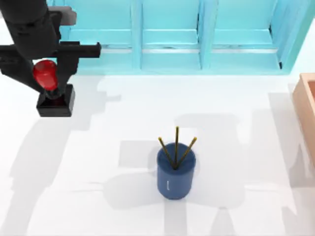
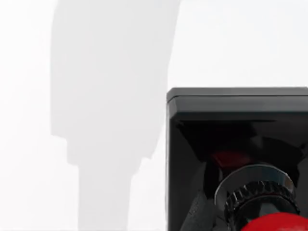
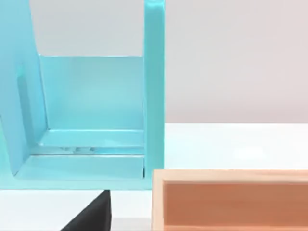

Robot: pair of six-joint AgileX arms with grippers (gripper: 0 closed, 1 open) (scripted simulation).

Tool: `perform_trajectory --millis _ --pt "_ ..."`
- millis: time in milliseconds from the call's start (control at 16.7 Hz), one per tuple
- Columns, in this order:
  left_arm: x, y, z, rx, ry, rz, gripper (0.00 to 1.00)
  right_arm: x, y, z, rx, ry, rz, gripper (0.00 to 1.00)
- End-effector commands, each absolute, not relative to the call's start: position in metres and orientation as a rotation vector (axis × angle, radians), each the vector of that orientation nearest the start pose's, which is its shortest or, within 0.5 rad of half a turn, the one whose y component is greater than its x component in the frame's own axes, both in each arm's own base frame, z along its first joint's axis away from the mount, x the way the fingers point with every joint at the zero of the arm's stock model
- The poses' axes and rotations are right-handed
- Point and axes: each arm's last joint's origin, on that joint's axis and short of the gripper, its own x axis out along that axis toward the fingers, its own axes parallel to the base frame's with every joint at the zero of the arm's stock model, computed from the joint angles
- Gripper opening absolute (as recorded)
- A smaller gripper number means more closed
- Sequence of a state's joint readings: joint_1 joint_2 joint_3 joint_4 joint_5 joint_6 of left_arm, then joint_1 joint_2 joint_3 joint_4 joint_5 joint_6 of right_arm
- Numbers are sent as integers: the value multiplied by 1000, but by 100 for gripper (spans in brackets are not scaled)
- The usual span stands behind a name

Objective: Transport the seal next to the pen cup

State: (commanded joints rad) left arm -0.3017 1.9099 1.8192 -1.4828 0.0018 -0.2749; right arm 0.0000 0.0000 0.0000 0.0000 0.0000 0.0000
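- The seal [image 1: 53,93] stands at the table's far left, close to the turquoise shelf unit [image 1: 172,34] along the back edge. Its black square base sits on the white table [image 1: 123,123], and its glossy red knob points up toward the top view's camera.
- The left gripper [image 1: 49,73] is over the seal — its black fingers [image 1: 66,61] flank the red knob on both sides. They look pressed against the knob, pinching it, though the contact itself is hard to make out from above.
- In the left wrist view the seal [image 2: 236,144] shows from close up: the black block base, a silvery ribbed collar above it, and the rim of the red knob at the picture's edge. A grey shadow lies on the white table [image 2: 96,72] beside it.
- The pen cup [image 1: 175,172] — dark blue, cylindrical, with a small pale mark on its side — stands upright near the table's middle front, well apart from the seal. Three thin yellow-black pencils [image 1: 176,142] fan out of it.
- A peach-coloured box [image 1: 306,113] sits at the table's right edge.
- The right wrist view looks at that box [image 3: 231,197] and at a compartment of the shelf unit [image 3: 91,110] behind it.
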Motion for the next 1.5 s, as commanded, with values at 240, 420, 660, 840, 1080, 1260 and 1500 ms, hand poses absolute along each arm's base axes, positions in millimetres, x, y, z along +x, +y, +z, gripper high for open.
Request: perform_trajectory --millis 240,420,660,840,1080,1260,1500 --pt "340 -128 289 18 1575 -17 0 106 -1 160 0 0 0 100" --pt "323 -168 290 20 1578 -17 0 106 -1 160 0 0 0 100" --pt "293 -213 293 15 1573 -16 0 106 -1 160 0 0 0 100" --pt "289 -219 294 15 1571 -17 0 106 -1 160 0 0 0 100" --pt "290 -218 291 14 1570 -16 0 106 -1 160 0 0 0 100" --pt "289 -219 282 17 1577 -16 0 106 -1 160 0 0 0 100" --pt "289 -219 279 15 1571 -17 0 106 -1 160 0 0 0 100"
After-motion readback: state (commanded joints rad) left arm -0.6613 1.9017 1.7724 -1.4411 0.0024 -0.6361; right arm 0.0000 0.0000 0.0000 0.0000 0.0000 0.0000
